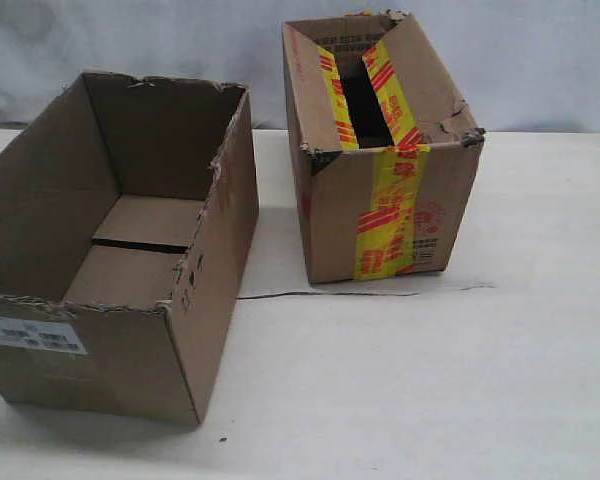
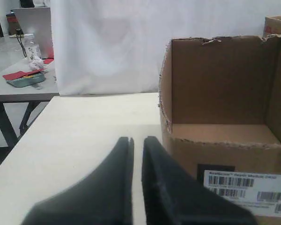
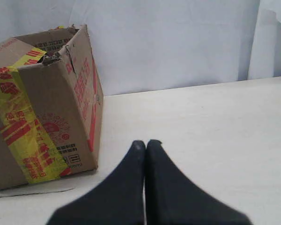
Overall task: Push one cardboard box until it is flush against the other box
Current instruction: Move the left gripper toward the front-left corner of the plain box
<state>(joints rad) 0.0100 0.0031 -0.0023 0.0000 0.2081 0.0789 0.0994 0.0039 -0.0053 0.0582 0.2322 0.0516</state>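
Observation:
The plain cardboard box (image 1: pixel 100 370) stands open-topped at the left, with ragged top edges and a white barcode label (image 1: pixel 30 335) on its near side. The other box (image 1: pixel 390 200), with yellow tape and red print, stands at the back right, a wide gap of table between the two. Neither gripper shows in the exterior view. My left gripper (image 2: pixel 136 139) is well above the table just beside the plain box (image 2: pixel 225 79), near its labelled corner, fingers almost together and holding nothing. My right gripper (image 3: pixel 146 143) is shut and empty, to the side of the taped box (image 3: pixel 42 117) and apart from it.
The pale table (image 1: pixel 430 380) runs on in front of and to the right of the boxes. A thin flat scrap (image 1: pixel 320 294) lies at the taped box's base. A white curtain (image 2: pixel 107 42) hangs behind. A side table (image 2: pixel 23 86) with a bottle stands beyond the table's edge.

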